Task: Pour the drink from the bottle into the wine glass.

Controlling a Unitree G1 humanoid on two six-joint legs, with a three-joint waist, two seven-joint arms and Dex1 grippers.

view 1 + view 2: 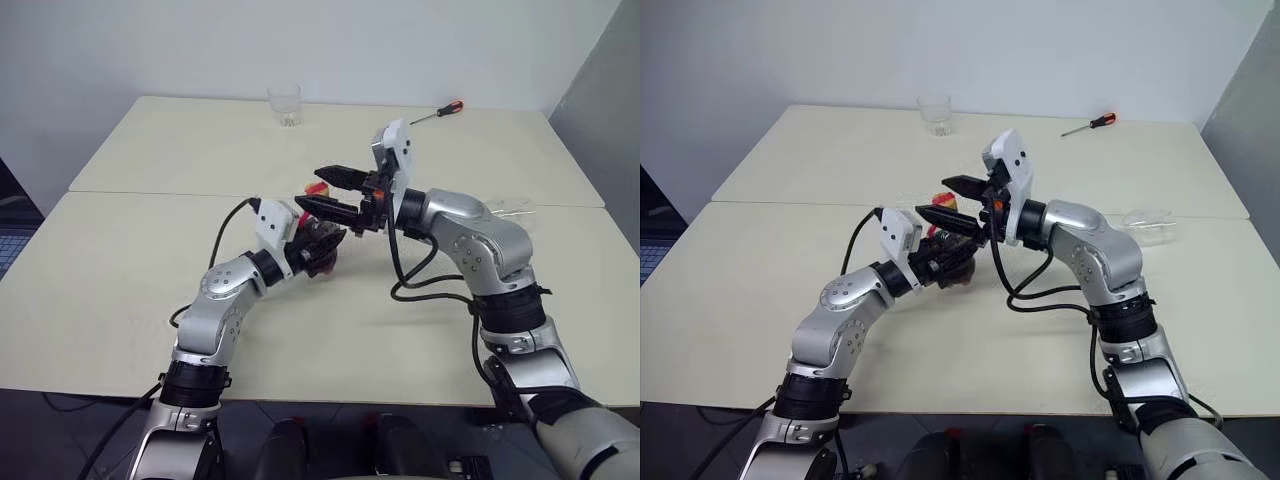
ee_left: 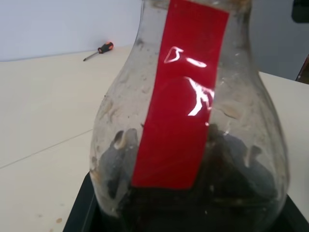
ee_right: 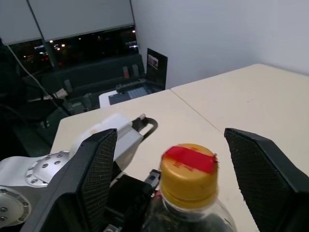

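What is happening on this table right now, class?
The left gripper holds a small clear plastic bottle with a red label strip and dark liquid. The right gripper is open, its black fingers either side of the yellow cap, which is still on. A clear tumbler stands at the table's far edge.

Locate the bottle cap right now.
The cap is on the bottle, held by the left gripper mid-table, between the open fingers of the right gripper.

Both arms are silver-grey metal with black joint bands and loose black cables; each wrist carries a white housing, and the left claw [image 1: 318, 243] and right claw [image 1: 322, 190] have black fingers
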